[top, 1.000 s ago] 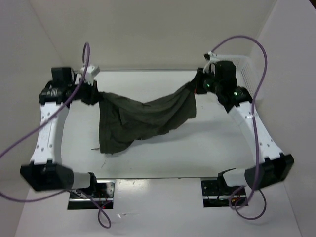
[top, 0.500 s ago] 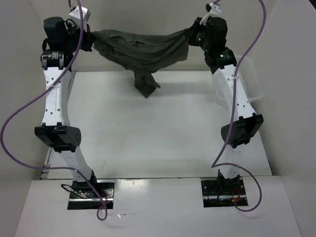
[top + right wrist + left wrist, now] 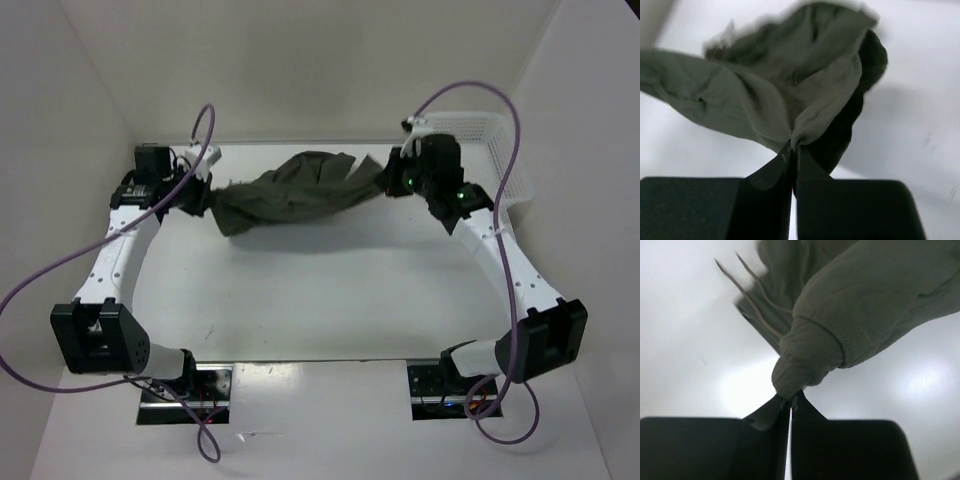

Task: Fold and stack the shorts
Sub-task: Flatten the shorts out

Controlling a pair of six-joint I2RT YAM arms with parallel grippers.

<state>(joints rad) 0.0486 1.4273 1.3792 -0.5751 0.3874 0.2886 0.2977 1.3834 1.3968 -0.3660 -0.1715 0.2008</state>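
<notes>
Shorts (image 3: 290,190) lower than before, bunched, left fingers (image 3: 776,414) and right fingers (image 3: 781,169) pinching ends

Both my arms reach forward; my left claw (image 3: 200,193) and right claw (image 3: 392,176), well apart, each pinch tight on the dark olive-green cloth shorts (image 3: 290,190).

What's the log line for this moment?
left tool: shut on shorts | right tool: shut on shorts | shorts: bunched, strung between tools over table | fold: not yet done
</notes>
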